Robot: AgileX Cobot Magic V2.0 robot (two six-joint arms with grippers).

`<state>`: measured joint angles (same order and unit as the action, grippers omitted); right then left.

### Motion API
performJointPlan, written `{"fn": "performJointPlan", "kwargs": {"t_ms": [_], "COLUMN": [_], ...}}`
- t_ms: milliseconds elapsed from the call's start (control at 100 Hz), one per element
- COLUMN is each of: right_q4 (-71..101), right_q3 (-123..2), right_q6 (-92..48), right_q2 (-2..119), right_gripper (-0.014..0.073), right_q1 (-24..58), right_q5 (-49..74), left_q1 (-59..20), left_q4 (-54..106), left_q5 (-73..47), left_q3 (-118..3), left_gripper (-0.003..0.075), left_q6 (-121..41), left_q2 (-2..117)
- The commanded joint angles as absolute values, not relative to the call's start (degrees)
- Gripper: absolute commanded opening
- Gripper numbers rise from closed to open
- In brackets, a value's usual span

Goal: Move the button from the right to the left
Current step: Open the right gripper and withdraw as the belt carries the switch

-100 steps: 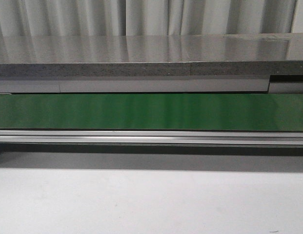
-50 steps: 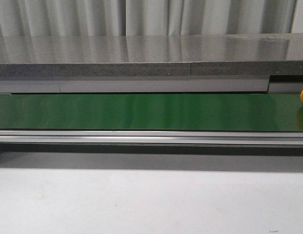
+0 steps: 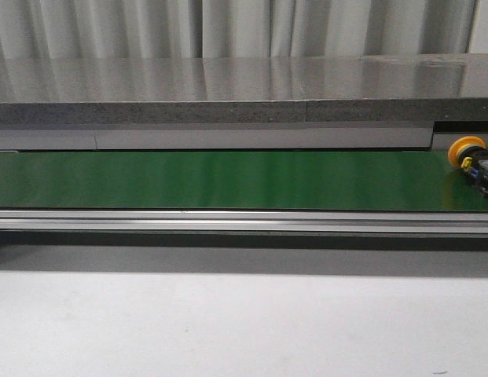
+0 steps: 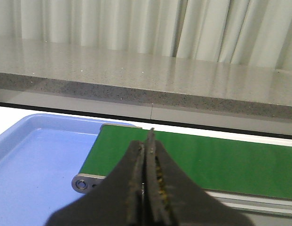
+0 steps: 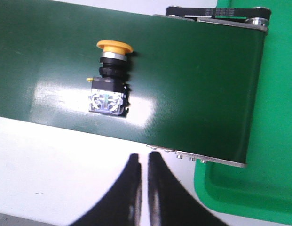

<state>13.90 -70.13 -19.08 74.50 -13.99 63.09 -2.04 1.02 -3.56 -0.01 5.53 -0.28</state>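
The button [image 3: 472, 158], with a yellow-orange cap on a black body, lies on its side at the far right end of the green conveyor belt [image 3: 228, 181]. The right wrist view shows the button [image 5: 109, 80] on the belt [image 5: 197, 70], beyond my right gripper [image 5: 144, 156]. That gripper hangs over the white table beside the belt edge, its fingers shut to a sliver with nothing between them. My left gripper [image 4: 148, 137] is shut and empty, over the belt's [image 4: 221, 160] left end. Neither gripper appears in the front view.
A blue tray [image 4: 33, 160] sits at the belt's left end and a green tray [image 5: 277, 155] at its right end. A grey stone counter [image 3: 228, 86] runs behind the belt, with curtains beyond. A metal rail [image 3: 228, 221] borders the belt's near side, then white table [image 3: 228, 330].
The button has come into the front view from the right edge and moved left along the belt. It was absent one second ago and only its cap edge showed half a second ago.
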Motion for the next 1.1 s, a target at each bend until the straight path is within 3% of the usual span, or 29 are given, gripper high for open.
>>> {"fn": "performJointPlan", "kwargs": {"t_ms": [0, 510, 810, 1090], "right_q4": [16.3, 21.7, 21.7, 21.6], "right_q3": [-70.2, -50.4, -42.8, -34.5], "right_q6": [-19.1, -19.2, -20.1, -20.1], "right_q2": [69.9, 47.6, 38.9, 29.2], "right_gripper": [-0.0062, -0.0065, -0.0065, -0.0065], "right_q1": [-14.2, -14.1, -8.4, -7.8], "right_q5": [61.6, 45.3, 40.9, 29.2], "left_q1": [-1.9, -1.9, -1.9, -1.9], "left_q4": [1.1, 1.1, 1.1, 1.1], "left_q5": [0.8, 0.8, 0.8, 0.8], "left_q3": [2.5, 2.5, 2.5, 2.5], "left_gripper": [-0.0020, -0.0020, -0.0020, -0.0020], "left_q6": [5.9, 5.9, 5.9, 5.9], "left_q2": [-2.1, -2.1, -2.1, -2.1]}}
